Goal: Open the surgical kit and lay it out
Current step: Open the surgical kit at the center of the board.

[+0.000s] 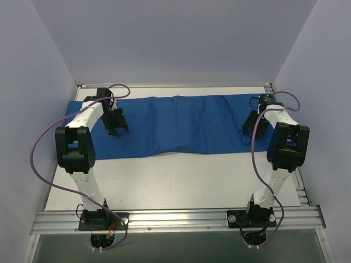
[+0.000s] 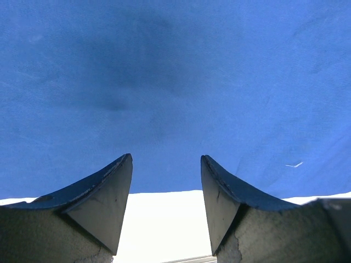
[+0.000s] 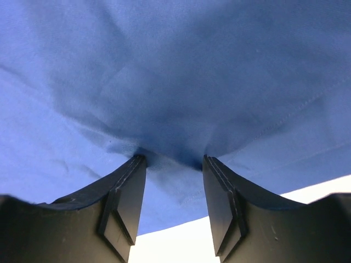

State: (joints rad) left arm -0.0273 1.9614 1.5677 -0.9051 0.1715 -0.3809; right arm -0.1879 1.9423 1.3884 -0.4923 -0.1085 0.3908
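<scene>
Blue fabric surgical drape (image 1: 186, 126) lies spread in a long band across the far half of the white bench (image 1: 181, 181), reaching from near the left edge almost to the right edge, with the near half of the bench bare. The step in hand looks like the flattening of the wrap at both ends, with the unfolding largely done. The left end effector (image 1: 115, 125) hangs over the drape's left end with its jaws released and nothing between them. Its wrist view shows smooth cloth beneath and the drape's near hem just past the fingertips (image 2: 118, 170). The right end effector (image 1: 254, 127) is down on the right end, jaws apart. The tips press into the cloth, which puckers into a dark crease between them, so I judge it spread rather than clenched on a fold. Next, the right jaws would need to either close on that pucker and draw it outward or lift clear, while the left end holds or tugs the opposite way. The drape itself is thin and limp, with soft lengthwise wrinkles through the middle, a wavy near edge and a stitched hem at the right. No instruments are visible on it.
</scene>
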